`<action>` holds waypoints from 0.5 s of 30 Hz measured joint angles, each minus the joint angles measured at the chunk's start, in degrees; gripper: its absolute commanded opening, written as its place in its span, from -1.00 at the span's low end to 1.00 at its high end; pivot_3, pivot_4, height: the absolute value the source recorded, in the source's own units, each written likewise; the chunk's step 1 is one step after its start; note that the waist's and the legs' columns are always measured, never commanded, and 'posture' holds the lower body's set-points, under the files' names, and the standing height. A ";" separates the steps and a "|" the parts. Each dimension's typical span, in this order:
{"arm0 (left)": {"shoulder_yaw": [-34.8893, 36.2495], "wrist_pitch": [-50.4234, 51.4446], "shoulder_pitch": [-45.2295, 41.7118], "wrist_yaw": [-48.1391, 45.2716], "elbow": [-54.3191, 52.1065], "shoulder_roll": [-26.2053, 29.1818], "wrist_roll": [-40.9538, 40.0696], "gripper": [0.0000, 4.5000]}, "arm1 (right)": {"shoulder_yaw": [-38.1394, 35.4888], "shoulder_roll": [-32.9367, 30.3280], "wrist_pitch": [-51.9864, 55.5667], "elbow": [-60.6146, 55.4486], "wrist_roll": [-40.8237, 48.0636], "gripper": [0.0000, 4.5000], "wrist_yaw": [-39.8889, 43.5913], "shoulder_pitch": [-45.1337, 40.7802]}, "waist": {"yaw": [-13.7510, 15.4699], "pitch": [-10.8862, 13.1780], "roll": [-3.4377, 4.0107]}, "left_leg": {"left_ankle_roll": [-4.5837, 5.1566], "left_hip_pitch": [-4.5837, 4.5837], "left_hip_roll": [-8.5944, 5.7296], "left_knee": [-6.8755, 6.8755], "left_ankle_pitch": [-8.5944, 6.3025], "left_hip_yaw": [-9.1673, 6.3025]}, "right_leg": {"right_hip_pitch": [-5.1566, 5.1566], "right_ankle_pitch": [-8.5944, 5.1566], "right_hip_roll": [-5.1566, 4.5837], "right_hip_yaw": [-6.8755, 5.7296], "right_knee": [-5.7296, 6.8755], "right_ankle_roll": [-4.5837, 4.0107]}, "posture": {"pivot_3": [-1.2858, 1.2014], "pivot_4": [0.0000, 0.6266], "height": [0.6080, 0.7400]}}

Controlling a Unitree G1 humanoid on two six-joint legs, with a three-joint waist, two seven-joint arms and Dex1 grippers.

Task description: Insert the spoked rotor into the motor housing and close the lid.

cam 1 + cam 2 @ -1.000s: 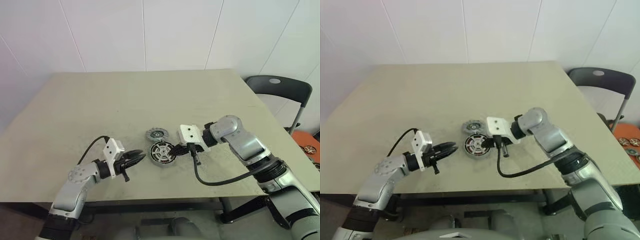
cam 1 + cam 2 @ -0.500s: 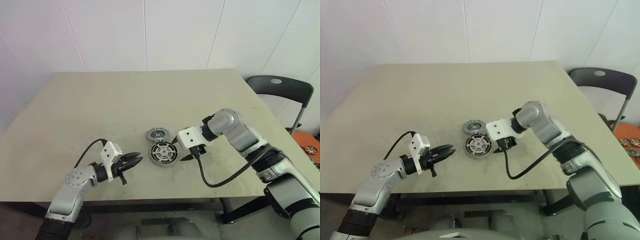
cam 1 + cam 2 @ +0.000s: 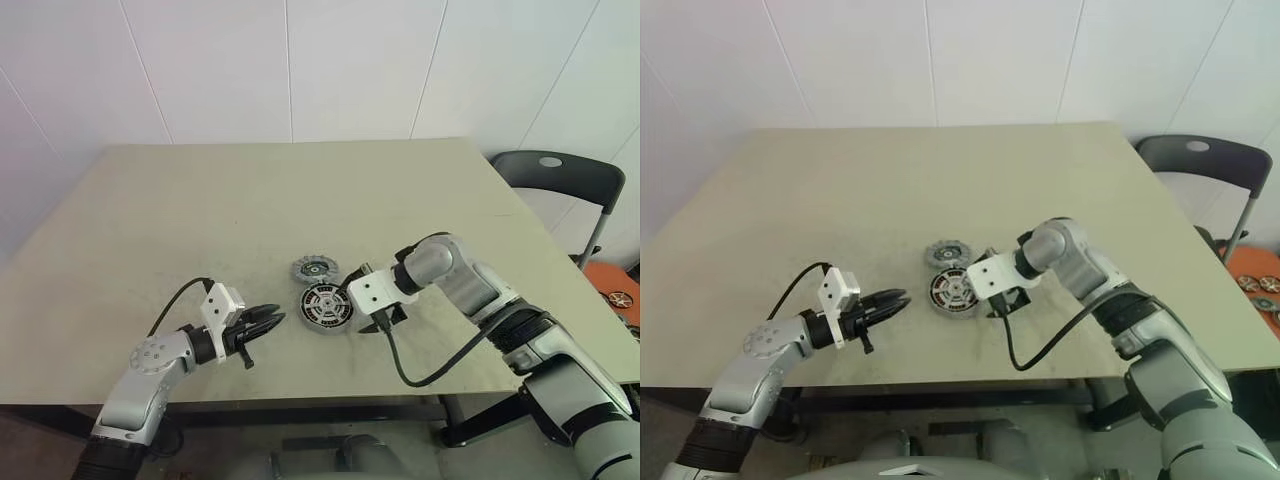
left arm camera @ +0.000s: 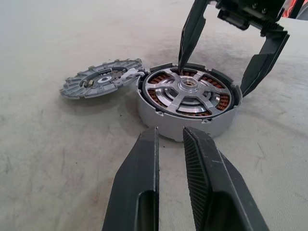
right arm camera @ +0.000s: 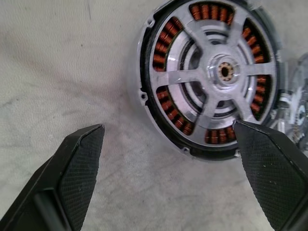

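Left eye view: tan table point(image 3: 200, 200) carries the whole job, with a dark chair point(image 3: 560, 175) off past its far right corner. Right gripper point(image 5: 166, 149) stands spread wide, one finger over the motor housing point(image 4: 187, 103), the other on the table just beside its rim. Left gripper point(image 4: 173, 159) is partly open and empty, near the housing on the opposite side. Spoked rotor point(image 5: 216, 77) already sits inside the housing, copper windings showing through its gaps. Lid point(image 4: 98, 82) lies tilted, one edge propped on the housing's rim, not yet fitted.

Risk: the finger over the rotor could catch a spoke or nudge the housing into the lid and knock it away. If the rotor is not fully seated, the lid will probably sit crooked.

Right wrist view shows the spokes and the hub from above; left wrist view shows the lid's toothed edge and both of the right gripper's fingers.
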 measured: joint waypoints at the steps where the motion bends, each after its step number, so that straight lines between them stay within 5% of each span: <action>1: 0.00 -0.07 0.00 0.09 0.05 -0.02 0.09 -0.59 | 0.01 0.10 -0.25 0.10 -0.07 0.71 -0.16 0.00 | 0.00 0.00 0.00 | 0.00 0.01 0.00 0.00 0.00 0.00 | 0.01 0.00 0.00 0.00 0.00 0.00 | 0.03 -1.00 1.00; 11: 0.00 -0.37 -0.06 0.97 0.41 -0.14 0.80 -0.59 | -0.11 0.11 -1.68 -0.33 -0.57 -0.68 -0.31 -0.18 | -0.34 -0.05 -0.08 | 0.00 0.35 0.04 0.03 0.00 0.03 | 0.27 -0.03 0.08 0.04 0.10 -0.11 | 0.03 -1.00 1.00; 15: -0.02 -0.41 -0.10 1.01 0.50 -0.43 1.10 -0.59 | -0.02 0.54 -1.99 -0.19 -0.91 -0.68 -0.71 -0.18 | -0.19 -0.01 -0.06 | 0.00 0.86 0.07 0.00 0.00 0.03 | 0.71 -0.09 0.10 0.12 0.12 -0.23 | 0.03 -1.00 1.00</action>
